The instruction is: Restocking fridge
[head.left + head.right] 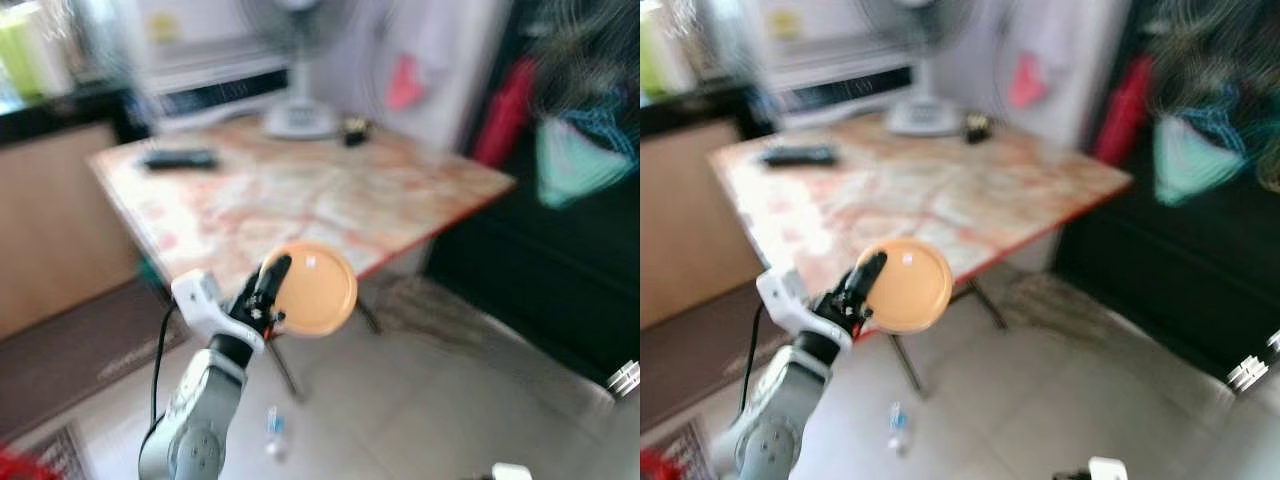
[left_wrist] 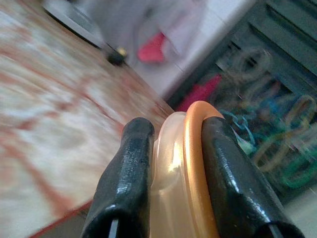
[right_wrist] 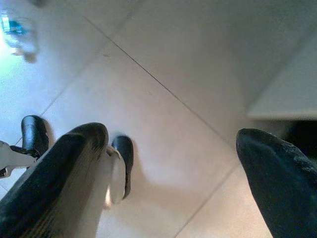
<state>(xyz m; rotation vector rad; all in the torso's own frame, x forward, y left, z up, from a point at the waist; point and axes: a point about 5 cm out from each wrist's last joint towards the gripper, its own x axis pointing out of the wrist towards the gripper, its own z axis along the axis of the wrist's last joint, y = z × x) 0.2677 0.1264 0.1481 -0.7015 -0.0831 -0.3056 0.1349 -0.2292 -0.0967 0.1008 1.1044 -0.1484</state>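
Blur is seen across both eye views. Left gripper [image 1: 278, 288] is held raised in front of the robot, w/ its two black fingers [image 2: 126, 183] clamped on an orange-rimmed lid [image 1: 312, 290], one finger on each face. Lid is a round, flat disc w/ a solid orange centre, gripped at its edge and held in the air before the near edge of the tabletop [image 1: 300, 190], not touching it. Tabletop is marbled pink-and-white w/ a red edge and is carried on folding legs. On it are seen a white fan base [image 1: 298, 118] at the far side, a small dark object [image 1: 355, 130] just beside that base, and a flat black remote-like item [image 1: 178, 158] toward the far left corner. Clear plastic bottle [image 1: 272, 425] lies on the tiled floor [image 1: 430, 400] below the table. Clothes on hangers [image 1: 580, 140] are seen at right against a dark area. Right gripper [image 3: 168, 168] hangs low over the floor, fingers set well apart, nothing between them.
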